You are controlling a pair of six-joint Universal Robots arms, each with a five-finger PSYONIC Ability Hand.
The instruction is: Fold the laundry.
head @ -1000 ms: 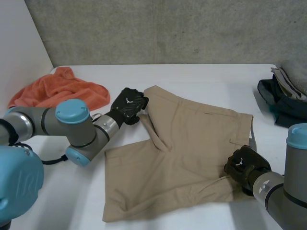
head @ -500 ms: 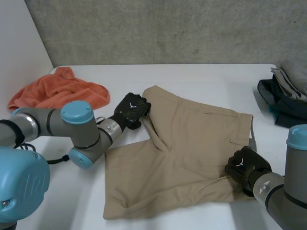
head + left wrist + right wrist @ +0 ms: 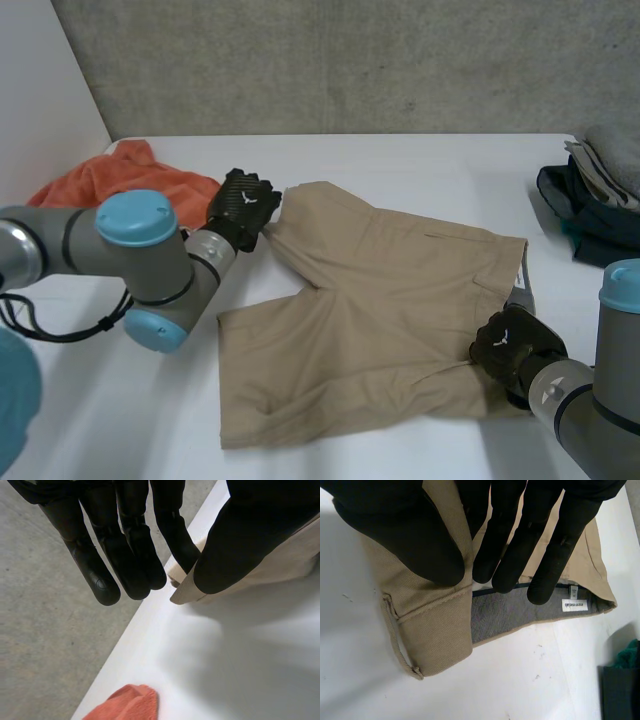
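Orange towel (image 3: 125, 178) lies bunched on the white table (image 3: 420, 165), just behind my left hand (image 3: 243, 203) and not touching it. My left hand is at the far corner of the khaki shorts (image 3: 400, 290). Thumb and the nearest finger pinch the hem corner of one leg between them. My other fingers (image 3: 100, 570) on that hand are straight, close together, touching nothing.

Shorts are spread on the table between my two hands, legs toward the left hand, waistband toward the right. The second leg lies flat, well apart from either hand.

My right hand (image 3: 510, 345) is at the near end of the waistband. Its thumb presses the outer khaki side. The fingers are slightly spread over the grey inner lining, and the turned-over waistband is pinched between thumb and fingers. A belt loop (image 3: 397, 630) sits just past the thumb tip. A white label (image 3: 571, 605) is just beyond the fingertips.

Dark pile of clothes (image 3: 585, 220) sits at the table's right edge, well apart from my right hand.
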